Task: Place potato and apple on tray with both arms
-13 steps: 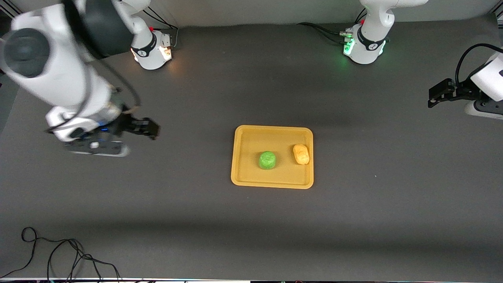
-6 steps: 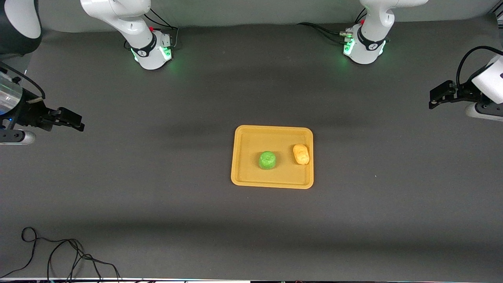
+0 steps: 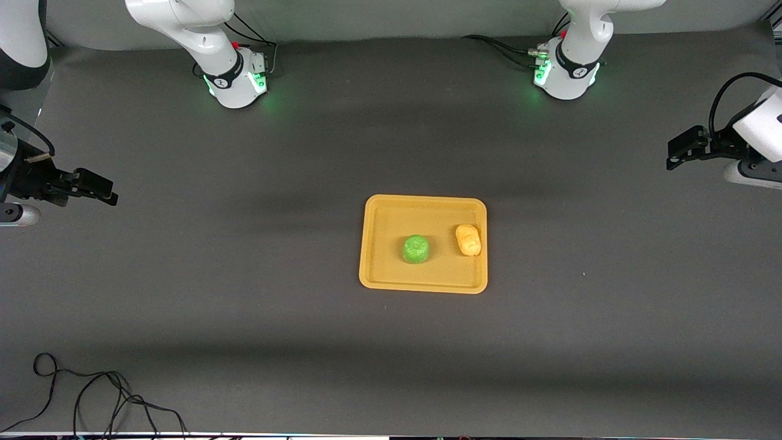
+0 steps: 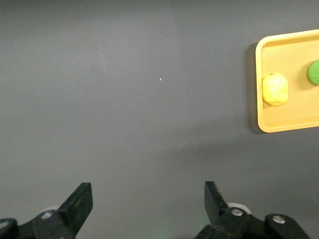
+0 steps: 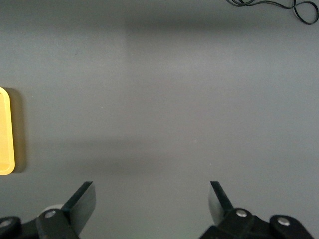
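Observation:
The orange-yellow tray (image 3: 391, 211) lies at the middle of the table. The green apple (image 3: 415, 249) and the yellow-tan potato (image 3: 468, 239) rest on it, apart, the potato toward the left arm's end. The left wrist view shows the tray (image 4: 279, 122), the potato (image 4: 275, 89) and part of the apple (image 4: 314, 71). My left gripper (image 3: 675, 156) is open and empty over the table's left-arm end; its fingers (image 4: 82, 201) frame bare mat. My right gripper (image 3: 104, 192) is open and empty over the right-arm end. The right wrist view shows only the tray's edge (image 5: 5, 130).
Black cables (image 3: 91, 397) lie coiled at the table's near corner on the right arm's end, and show in the right wrist view (image 5: 286, 7). The two green-lit bases (image 3: 238, 82) (image 3: 565, 73) stand along the back edge. The dark mat (image 3: 244, 293) surrounds the tray.
My right arm has swung away from the tray toward its end of the table, fast at first, then slowing. My left gripper has barely moved. The apple and potato have stayed put.

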Motion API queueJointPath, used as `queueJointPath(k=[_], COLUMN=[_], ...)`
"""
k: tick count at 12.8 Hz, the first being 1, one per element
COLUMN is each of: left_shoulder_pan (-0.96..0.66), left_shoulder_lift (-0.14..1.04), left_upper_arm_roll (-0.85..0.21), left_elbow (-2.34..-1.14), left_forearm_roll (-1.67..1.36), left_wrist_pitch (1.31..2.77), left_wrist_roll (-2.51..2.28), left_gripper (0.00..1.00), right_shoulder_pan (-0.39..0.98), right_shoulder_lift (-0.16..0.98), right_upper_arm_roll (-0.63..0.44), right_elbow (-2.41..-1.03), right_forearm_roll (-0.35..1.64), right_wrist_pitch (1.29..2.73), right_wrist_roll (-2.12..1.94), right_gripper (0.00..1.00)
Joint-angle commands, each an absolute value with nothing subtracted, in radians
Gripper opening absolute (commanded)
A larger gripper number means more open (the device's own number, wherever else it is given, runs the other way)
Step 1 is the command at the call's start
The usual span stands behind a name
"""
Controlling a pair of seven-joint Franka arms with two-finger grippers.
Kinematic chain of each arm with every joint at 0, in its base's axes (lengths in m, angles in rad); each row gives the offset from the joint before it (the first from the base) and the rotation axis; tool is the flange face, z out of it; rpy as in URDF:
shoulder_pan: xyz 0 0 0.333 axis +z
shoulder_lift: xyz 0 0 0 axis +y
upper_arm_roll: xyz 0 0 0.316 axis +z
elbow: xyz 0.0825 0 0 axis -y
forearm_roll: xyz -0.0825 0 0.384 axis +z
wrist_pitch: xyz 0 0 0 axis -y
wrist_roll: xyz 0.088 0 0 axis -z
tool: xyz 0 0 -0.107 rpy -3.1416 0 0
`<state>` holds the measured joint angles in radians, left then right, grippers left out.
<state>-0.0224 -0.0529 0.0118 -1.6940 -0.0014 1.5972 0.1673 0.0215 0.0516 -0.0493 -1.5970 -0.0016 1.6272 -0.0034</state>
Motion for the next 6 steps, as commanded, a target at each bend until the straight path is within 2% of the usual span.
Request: queueJointPath(k=[1, 6], left_shoulder_pan=[-0.025, -0.025], left_shoulder_lift=[-0.057, -0.051], left_upper_arm_roll=[0.012, 0.012], left_elbow=[-1.697, -1.697], left_forearm_roll=[0.003, 0.003], left_wrist_pitch=[1.605, 1.612], left_wrist_roll=[0.172, 0.172], left_gripper=[1.00, 1.00], right_shoulder_pan=[0.029, 0.029], right_shoulder_lift=[0.040, 0.040], right_upper_arm_roll=[-0.054, -0.055], right_elbow=[-1.591, -1.592], right_forearm_roll=[0.003, 0.005], right_wrist_pitch=[1.626, 1.623], right_wrist_roll=[-0.023, -0.021], right_gripper=[1.00, 1.00])
